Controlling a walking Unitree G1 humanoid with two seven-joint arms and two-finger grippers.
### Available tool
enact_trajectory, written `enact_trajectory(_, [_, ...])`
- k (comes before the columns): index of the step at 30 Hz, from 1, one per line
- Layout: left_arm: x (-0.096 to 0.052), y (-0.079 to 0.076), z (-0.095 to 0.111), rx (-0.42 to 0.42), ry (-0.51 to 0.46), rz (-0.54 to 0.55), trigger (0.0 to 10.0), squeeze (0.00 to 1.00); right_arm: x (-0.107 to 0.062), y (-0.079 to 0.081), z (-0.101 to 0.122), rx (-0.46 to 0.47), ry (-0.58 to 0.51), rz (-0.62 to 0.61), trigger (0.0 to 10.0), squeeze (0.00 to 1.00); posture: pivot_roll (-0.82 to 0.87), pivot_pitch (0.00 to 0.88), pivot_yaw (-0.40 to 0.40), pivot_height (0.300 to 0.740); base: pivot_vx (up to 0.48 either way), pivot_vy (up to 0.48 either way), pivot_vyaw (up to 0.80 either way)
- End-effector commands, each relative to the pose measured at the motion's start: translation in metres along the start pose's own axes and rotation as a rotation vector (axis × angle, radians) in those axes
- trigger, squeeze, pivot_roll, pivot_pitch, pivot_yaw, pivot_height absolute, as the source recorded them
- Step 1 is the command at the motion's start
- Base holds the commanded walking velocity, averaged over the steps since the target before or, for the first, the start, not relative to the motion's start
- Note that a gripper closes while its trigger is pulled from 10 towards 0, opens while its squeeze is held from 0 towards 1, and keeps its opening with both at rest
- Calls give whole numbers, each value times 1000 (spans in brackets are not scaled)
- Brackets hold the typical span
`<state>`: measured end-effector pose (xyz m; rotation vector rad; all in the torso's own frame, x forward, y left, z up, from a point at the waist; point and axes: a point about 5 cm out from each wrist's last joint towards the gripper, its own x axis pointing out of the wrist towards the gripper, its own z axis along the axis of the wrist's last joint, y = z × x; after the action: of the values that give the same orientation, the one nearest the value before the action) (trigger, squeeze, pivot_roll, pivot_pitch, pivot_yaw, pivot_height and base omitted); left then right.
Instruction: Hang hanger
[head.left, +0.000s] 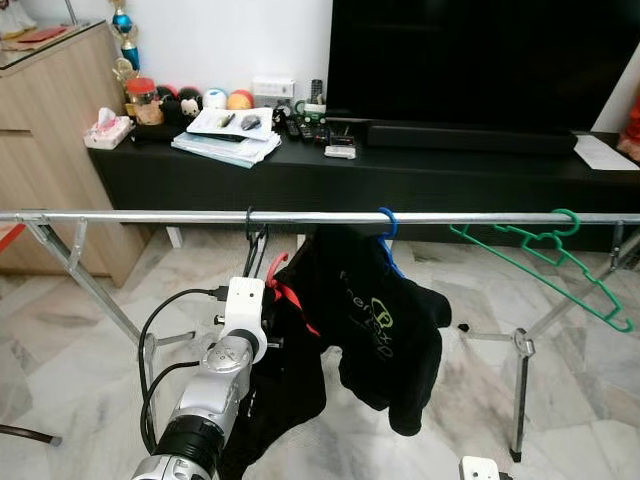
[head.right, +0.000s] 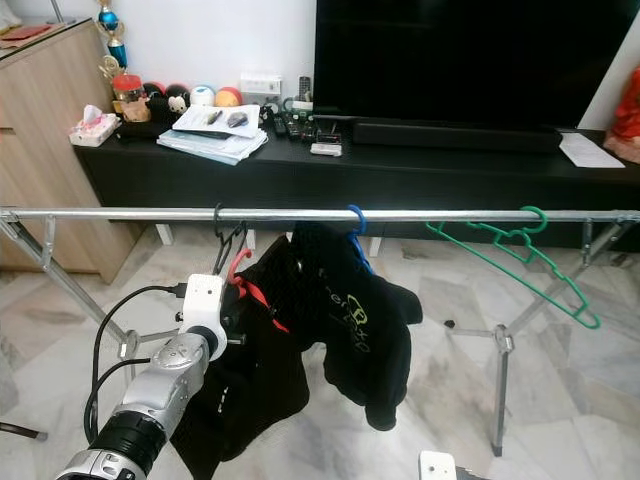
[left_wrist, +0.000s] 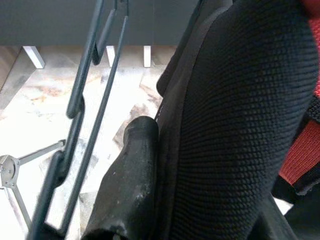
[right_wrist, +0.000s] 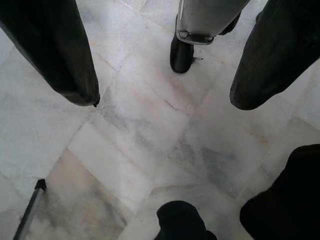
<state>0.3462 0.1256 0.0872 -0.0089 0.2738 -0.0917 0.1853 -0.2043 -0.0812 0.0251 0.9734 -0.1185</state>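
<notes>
Black hanger (head.left: 254, 235) already hooked on the rail (head.left: 150, 216), just beside the blue-hanger shirt (head.left: 375, 320). Left gripper (left_wrist: 131, 165) sits below the rail against dark cloth; can't tell its fingers' grip. Right gripper (right_wrist: 160, 80) moving, fingers released. Left: lift the red hanger, hook it on the rail.

We note a rail (head.left: 150, 216) running left-right across the fwd view, w/ three hangers on it: one at centre-left (head.left: 250, 222), one at centre (head.left: 387, 224) carrying a garment (head.left: 385, 325), one to the right (head.left: 545, 250) tilted. Behind the rail: low cabinet (head.left: 400, 175) w/ TV (head.left: 480, 60) on it, papers (head.left: 225, 145) on its left part. Left arm (head.left: 215, 385) is before the rail, under the centre-left hanger.
</notes>
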Motion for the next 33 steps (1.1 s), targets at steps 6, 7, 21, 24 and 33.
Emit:
enact_trajectory(6, [2,-6,13,-5,-56,-44,10000,0,0,-2,-2,8,8,-12,10000,0,-13,0,-16,740,265,0,0])
enact_trajectory(7, [2,-6,13,-2,-56,-48,10000,0,0,-3,-2,8,8,-12,10000,0,-12,0,-16,740,270,0,0])
enact_trajectory(21, [2,-19,13,53,-57,-159,10000,0,0,-2,-2,9,8,-15,10000,0,-17,0,-10,740,102,0,0])
enact_trajectory(24, [2,-19,13,56,-57,-160,10000,0,0,-2,-3,11,9,-15,10000,0,-17,0,-9,740,0,0,0])
enact_trajectory(33, [1,-18,13,58,-58,-163,10000,0,0,-2,-3,10,9,-13,10000,0,-16,0,-8,740,228,0,0])
